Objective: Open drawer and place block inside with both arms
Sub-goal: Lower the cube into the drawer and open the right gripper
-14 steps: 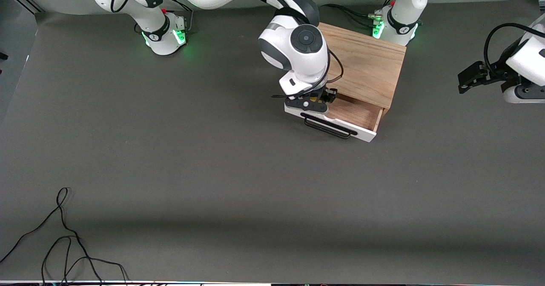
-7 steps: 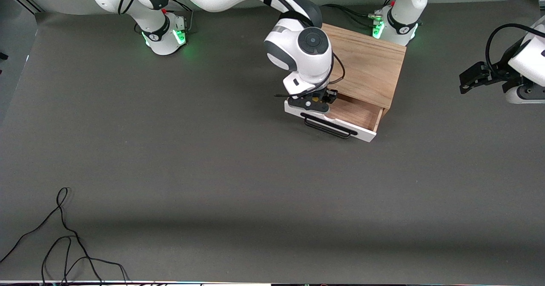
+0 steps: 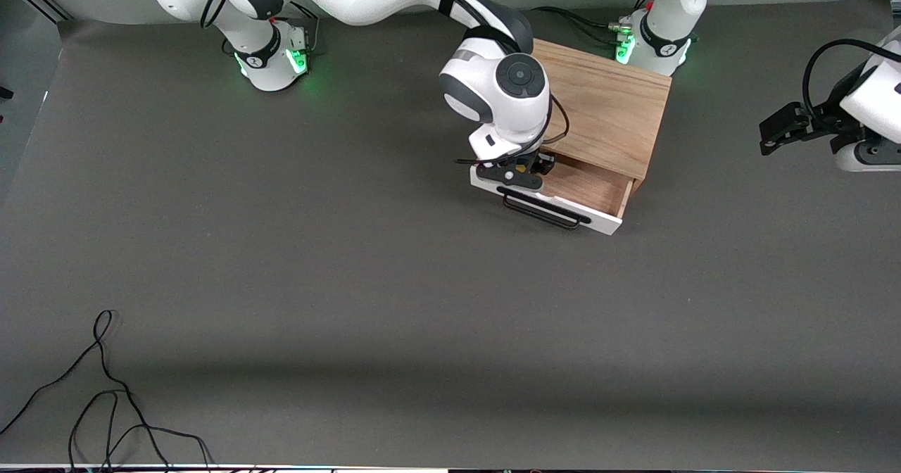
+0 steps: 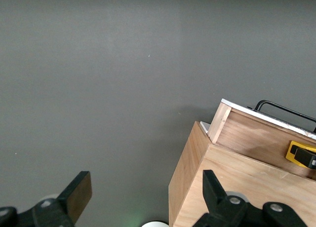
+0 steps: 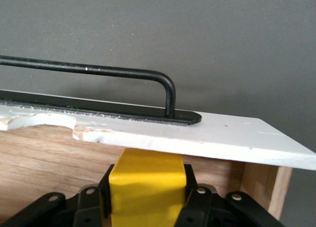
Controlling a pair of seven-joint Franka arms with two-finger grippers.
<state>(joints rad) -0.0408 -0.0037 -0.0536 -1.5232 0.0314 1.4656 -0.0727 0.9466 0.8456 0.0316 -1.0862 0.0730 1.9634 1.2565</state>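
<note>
The drawer [image 3: 588, 191] stands pulled out of the light-wood cabinet [image 3: 605, 103], its white front and black bar handle [image 3: 545, 209] facing the front camera. My right gripper [image 3: 519, 169] is shut on the yellow block [image 5: 147, 185] and holds it low inside the drawer, at the end toward the right arm, just inside the white front panel [image 5: 163, 133]. The block shows as a small yellow spot in the front view [image 3: 519, 166] and in the left wrist view [image 4: 300, 153]. My left gripper [image 3: 773, 131] is open and empty, waiting over the table past the cabinet at the left arm's end.
A loose black cable [image 3: 105, 395] lies on the grey table near the front camera at the right arm's end. The arm bases [image 3: 271, 54] stand along the table's edge farthest from the camera.
My right gripper has moved slightly down into the drawer with the block in it. The left gripper has shifted a little and then held still.
</note>
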